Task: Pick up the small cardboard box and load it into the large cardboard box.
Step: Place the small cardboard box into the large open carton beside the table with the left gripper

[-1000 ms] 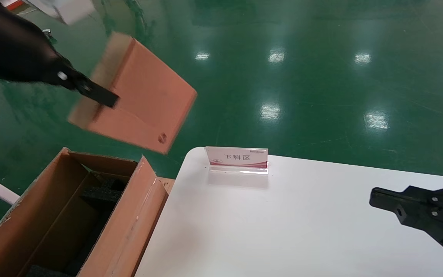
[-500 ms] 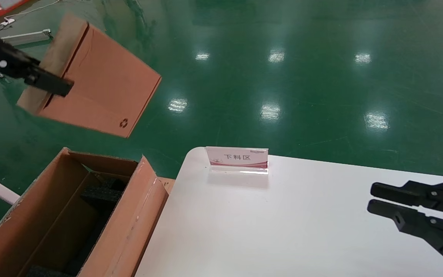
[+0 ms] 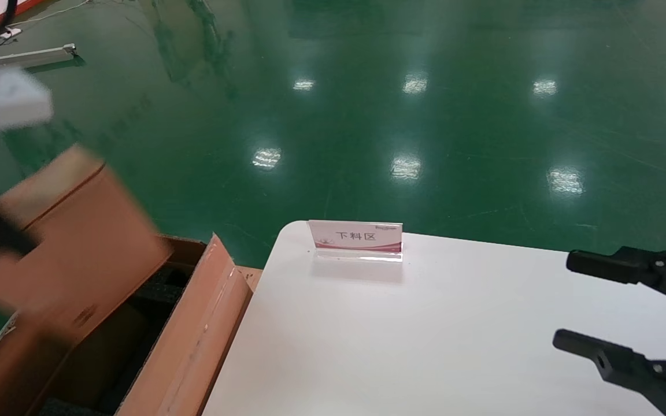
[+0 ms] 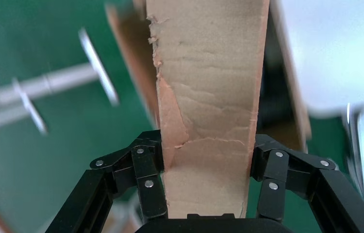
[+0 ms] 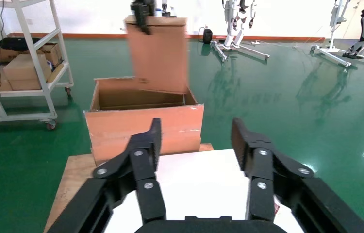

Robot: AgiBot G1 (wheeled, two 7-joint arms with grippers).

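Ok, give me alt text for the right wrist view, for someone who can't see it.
Beyond the open right hand, which hangs over a white table, the left hand holds the small cardboard box upright above the open large cardboard box. The large box stands on a wooden surface, with a white shelf cart beside it.

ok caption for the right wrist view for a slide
Left gripper holds the small cardboard box above the large cardboard box.

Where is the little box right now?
In the head view the small cardboard box is at the far left, held by the left gripper just over the open top of the large cardboard box, beside the white table.
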